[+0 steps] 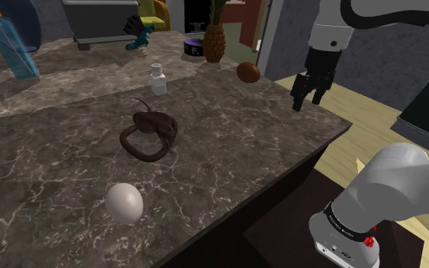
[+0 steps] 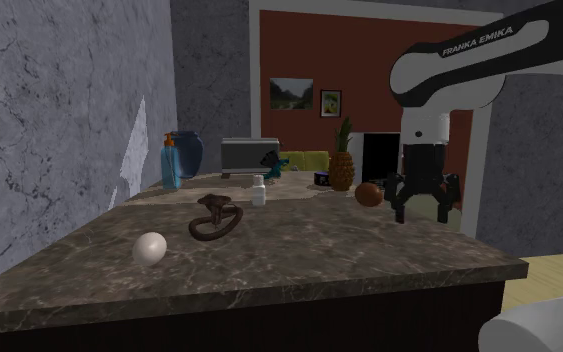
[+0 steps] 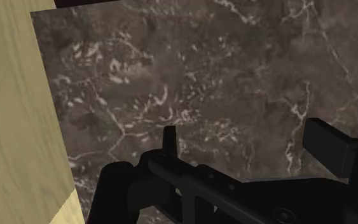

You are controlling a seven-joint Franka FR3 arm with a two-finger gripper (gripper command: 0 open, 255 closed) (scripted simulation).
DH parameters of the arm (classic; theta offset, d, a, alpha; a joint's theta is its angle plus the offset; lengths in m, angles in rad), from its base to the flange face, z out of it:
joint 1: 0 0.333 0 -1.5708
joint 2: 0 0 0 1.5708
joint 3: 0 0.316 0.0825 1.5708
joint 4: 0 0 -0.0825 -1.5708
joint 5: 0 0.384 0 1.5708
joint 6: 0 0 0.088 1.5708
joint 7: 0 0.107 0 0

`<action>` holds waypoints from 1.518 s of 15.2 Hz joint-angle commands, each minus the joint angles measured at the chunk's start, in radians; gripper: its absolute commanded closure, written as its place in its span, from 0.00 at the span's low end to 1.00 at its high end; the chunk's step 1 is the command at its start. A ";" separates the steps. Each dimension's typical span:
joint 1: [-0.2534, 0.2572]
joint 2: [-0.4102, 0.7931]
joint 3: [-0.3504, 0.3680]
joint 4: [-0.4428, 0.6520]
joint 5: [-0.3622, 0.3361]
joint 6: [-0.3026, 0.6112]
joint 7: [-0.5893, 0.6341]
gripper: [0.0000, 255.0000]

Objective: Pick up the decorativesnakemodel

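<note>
Above the edge of the dark veined marble counter [image 1: 243,129] hangs the all-black two-finger gripper [image 1: 306,103], its jaws apart and empty. The dark brown coiled snake model [image 1: 150,135] lies near the counter's middle, well apart from the gripper, toward the shoulder view's left. The approach looks barely begun. Next, the gripper needs to travel over the coil, descend, and straddle one slim loop.

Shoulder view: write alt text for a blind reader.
A dark brown coiled snake model lies on a dark marble countertop, a white egg before it. The black pincer hangs open toward the view's right, clear of both.
</note>
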 commanded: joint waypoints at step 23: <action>-0.017 0.515 0.503 0.434 0.225 0.188 0.857 0.00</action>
